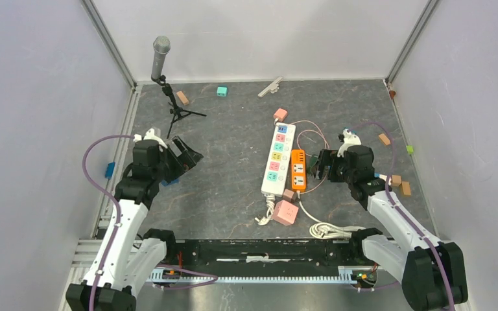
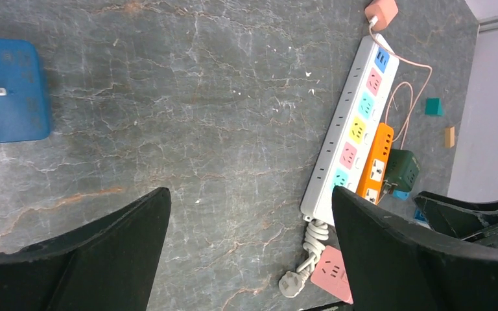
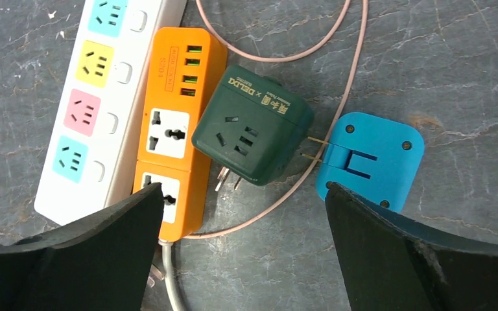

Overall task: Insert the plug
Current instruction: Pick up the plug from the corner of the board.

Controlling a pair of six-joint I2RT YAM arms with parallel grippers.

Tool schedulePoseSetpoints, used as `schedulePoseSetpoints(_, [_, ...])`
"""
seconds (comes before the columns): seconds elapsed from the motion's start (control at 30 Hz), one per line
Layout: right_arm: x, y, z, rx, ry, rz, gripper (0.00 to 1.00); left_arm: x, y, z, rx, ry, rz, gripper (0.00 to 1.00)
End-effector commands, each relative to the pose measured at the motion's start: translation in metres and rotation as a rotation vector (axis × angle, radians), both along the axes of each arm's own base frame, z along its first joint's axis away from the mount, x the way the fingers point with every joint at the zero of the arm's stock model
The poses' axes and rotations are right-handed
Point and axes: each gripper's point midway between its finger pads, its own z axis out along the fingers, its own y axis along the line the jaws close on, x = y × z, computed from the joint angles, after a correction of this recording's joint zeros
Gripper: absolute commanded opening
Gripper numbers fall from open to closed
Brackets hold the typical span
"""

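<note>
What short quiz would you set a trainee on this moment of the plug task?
1. True or false: the green adapter is plugged into the orange strip.
2. In the right wrist view, what lies just right of the green adapter? A) a blue adapter B) a red mug C) a screwdriver
3. How do the left gripper and right gripper stand?

Key: 1 false, its prongs are bare; 2 A; 3 both open, holding nothing.
</note>
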Motion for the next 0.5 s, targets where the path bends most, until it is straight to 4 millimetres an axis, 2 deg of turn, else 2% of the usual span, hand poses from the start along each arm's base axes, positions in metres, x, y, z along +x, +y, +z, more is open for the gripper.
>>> schedulePoseSetpoints(0.0, [0.010, 0.010, 0.026, 0.032, -0.067, 0.049, 0.98, 0.000, -0.019, -0.008, -0.110, 0.021, -0.046, 1.00])
schedulePoseSetpoints(0.27, [0.006, 0.015, 0.022, 0.051, -0.052, 0.072, 0.98, -0.010, -0.071, -0.028, -0.333, 0.013, -0.217, 1.00])
schedulePoseSetpoints(0.4, [0.004, 0.017, 0.020, 0.060, -0.046, 0.080, 0.98, -0.019, -0.102, -0.035, -0.286, 0.029, -0.329, 1.00])
schedulePoseSetpoints(0.47, [0.002, 0.018, 0.019, 0.063, -0.042, 0.086, 0.98, -0.027, -0.124, -0.040, -0.232, 0.039, -0.409, 1.00])
